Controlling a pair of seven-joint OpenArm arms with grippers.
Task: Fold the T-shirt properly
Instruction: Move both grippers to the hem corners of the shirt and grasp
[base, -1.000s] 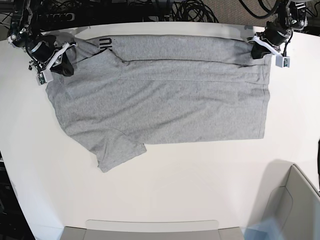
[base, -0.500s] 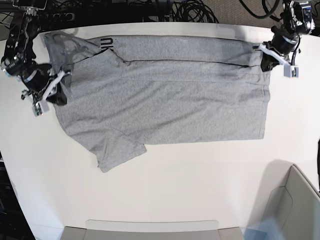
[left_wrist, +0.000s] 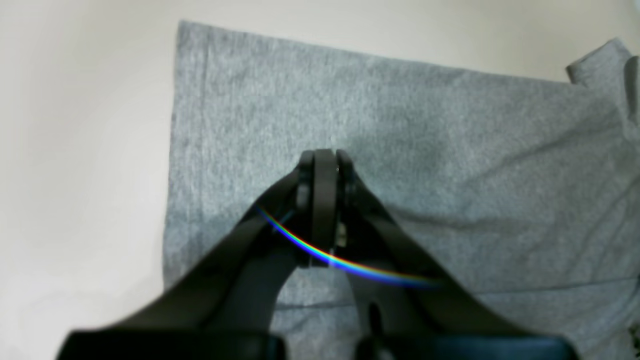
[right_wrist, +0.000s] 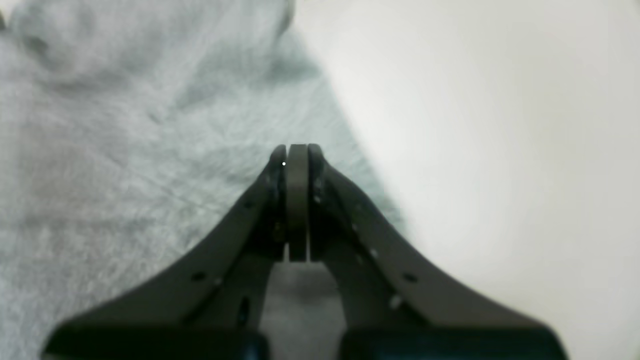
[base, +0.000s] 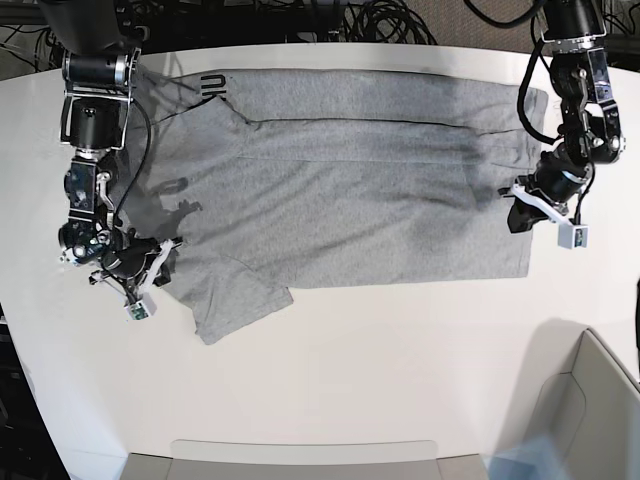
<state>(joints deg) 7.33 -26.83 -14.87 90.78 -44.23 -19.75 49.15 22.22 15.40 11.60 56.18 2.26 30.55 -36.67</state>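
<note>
T-shirt (base: 350, 180) lies flat across the white table (base: 400, 380), plain grey side up, collar end toward base-view left, hem toward base-view right; far long edge is already folded over, with a strip of black lettering (base: 211, 86) showing near the collar. Your right gripper (base: 150, 275) sits low by the near sleeve (base: 240, 300) at the shirt's left edge; wrist view shows its jaws pressed together with nothing visibly between them, cloth just beneath. Your left gripper (base: 522, 208) hangs over the hem edge on the other side; its jaws are also together, empty as far as the wrist view shows, fabric below. Looks like you're between folds: far side done, near side not yet. Next move likely calls for opening both sets of jaws, pinching the near edge at the sleeve and at the hem corner (base: 525, 272), then lifting evenly and carrying it over toward the far fold. Keep both arms level so the cloth doesn't skew or bunch.
</note>
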